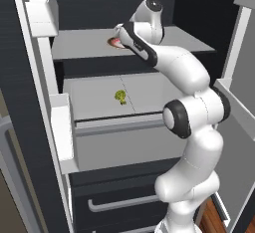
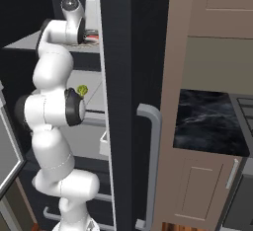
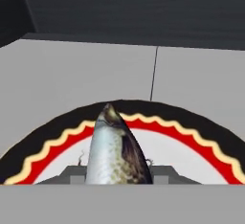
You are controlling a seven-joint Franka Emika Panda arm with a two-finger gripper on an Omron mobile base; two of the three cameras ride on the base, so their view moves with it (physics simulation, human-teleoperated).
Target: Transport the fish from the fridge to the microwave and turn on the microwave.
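In the left base view the white arm (image 1: 191, 127) rises from the lower right and bends to the upper middle of the frame, into the open fridge (image 1: 99, 8). Its hand is over the upper shelf (image 1: 79, 43), above a plate (image 1: 115, 43) with a red rim, of which a small part is visible.

In the hand view the fish (image 3: 115, 151) is in the lower middle of the frame. It is silvery grey with a dark back, and its pointed end is directed up in the frame. It lies over the plate, which has a black edge, a yellow wavy line and a red band. The jaws stand at both sides of the fish, but I cannot tell if they press it.

A small yellow-green vegetable (image 1: 120, 96) lies on the lower shelf (image 1: 99, 102), in the middle of the left base view.
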